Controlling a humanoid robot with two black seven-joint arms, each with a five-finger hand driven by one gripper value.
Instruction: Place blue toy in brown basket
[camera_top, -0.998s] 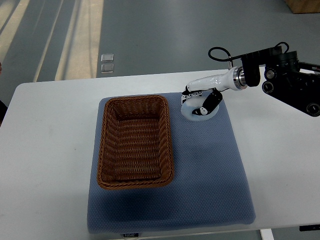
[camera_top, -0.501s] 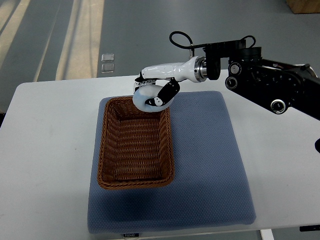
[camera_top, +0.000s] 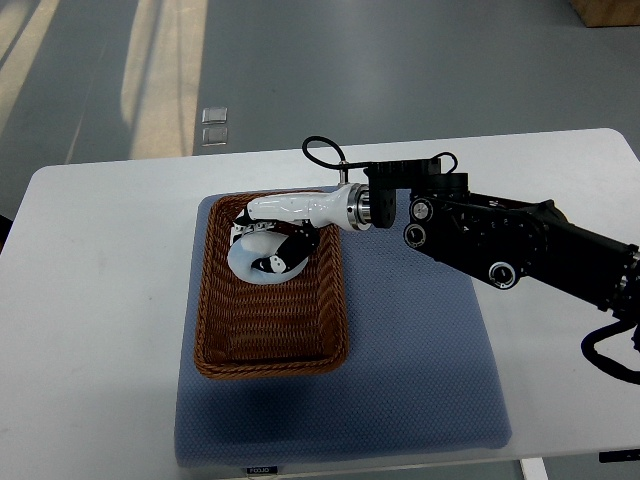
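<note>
- One pale blue toy (camera_top: 252, 262), rounded and soft-looking with a matte surface, sits in the grasp of the right hand (camera_top: 268, 245) over the far half of the brown basket (camera_top: 270, 350)'s interior.
- Whether the toy touches the basket floor or hangs just above it cannot be told from this steep view.
- The right hand's fingers (camera_top: 287, 254), white shells with black joints, are curled around the toy, gripping it from above and from the near side.
- The hand joins a smooth white forearm, then a metallic ring at the wrist, then the black, blocky right arm (camera_top: 500, 245) with round bolt-like joints; a thin black cable loops above the wrist.
- The basket is rectangular, woven of brown wicker in tight horizontal ribs, with a thick braided rim and sloping walls.
- It rests on the left part of a grey-blue mat (camera_top: 420, 370), a soft-looking rectangle with rounded corners and a fine dotted texture.
- The mat lies on a white table (camera_top: 100, 300) with a smooth, matte top and rounded corners.
- Beyond the table, the grey floor (camera_top: 400, 70) shows pale stripes at the left.
</note>
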